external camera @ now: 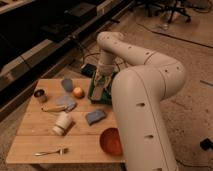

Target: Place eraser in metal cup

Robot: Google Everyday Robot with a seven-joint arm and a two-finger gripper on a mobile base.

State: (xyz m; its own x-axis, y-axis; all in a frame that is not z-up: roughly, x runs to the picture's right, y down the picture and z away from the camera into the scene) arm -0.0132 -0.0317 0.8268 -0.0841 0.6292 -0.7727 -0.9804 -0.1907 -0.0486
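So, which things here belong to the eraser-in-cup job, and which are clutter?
Job: eraser, metal cup, gripper, shut, over the green box.
Clutter: fruit, banana, blue pad, plastic cup, white cylinder, red bowl, fork, green box.

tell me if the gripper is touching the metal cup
Apart. The camera view shows the gripper over the far side of the table, while the metal cup stands near the opposite edge, with the round fruit between them.

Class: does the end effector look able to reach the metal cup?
Probably yes: the end effector, shut on the eraser, hangs over the table edge; only low fruit and blue cup lie before the metal cup.
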